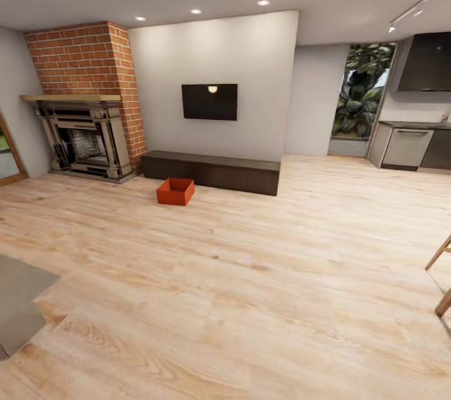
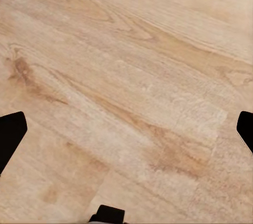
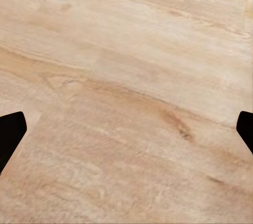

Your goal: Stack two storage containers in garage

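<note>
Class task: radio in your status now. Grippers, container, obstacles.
Left gripper open, right gripper open, both empty over wood floor. One storage container ahead by dark cabinet. Path looks clear.

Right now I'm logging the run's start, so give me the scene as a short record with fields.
room: living room, wood-plank floor
container seen: one red-orange storage container, open top, upright
container place: on the floor before the dark low cabinet, right of the brick fireplace
left gripper: open, empty, above planks
right gripper: open, empty, above planks
</note>
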Tool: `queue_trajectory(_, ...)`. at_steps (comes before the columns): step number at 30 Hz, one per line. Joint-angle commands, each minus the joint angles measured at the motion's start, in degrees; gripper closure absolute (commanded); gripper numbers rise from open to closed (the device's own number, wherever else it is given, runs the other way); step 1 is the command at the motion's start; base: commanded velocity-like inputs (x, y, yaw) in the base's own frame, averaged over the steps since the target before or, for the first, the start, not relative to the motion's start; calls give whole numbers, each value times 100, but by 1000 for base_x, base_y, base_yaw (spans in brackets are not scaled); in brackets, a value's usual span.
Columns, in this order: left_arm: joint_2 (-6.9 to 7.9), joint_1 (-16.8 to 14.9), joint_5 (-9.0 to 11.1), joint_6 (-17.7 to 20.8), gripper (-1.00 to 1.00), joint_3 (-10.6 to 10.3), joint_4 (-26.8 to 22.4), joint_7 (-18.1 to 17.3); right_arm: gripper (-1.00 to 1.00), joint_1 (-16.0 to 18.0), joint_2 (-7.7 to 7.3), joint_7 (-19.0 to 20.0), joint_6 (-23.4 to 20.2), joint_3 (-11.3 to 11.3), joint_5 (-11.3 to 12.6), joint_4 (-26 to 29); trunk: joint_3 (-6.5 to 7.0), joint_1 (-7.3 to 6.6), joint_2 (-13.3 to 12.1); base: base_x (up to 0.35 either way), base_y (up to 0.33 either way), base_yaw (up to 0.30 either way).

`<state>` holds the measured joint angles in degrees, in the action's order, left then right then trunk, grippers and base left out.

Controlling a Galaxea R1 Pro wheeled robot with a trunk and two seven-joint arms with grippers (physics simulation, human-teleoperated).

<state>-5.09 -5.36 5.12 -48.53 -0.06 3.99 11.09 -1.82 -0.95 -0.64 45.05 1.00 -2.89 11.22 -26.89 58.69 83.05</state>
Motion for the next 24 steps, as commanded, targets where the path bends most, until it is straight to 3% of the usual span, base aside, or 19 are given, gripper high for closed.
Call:
queue_trajectory(1,5,-9,50,-34,-100,-9,22,-28,-100,-3,-2,-7,7,6,-18,9,-5,4,2,329,0,0)
queue_trajectory(24,8,-9,50,-34,-100,-8,21,-28,-100,-3,-2,-7,12,5,-18,11,-5,4,2,329,-26,0)
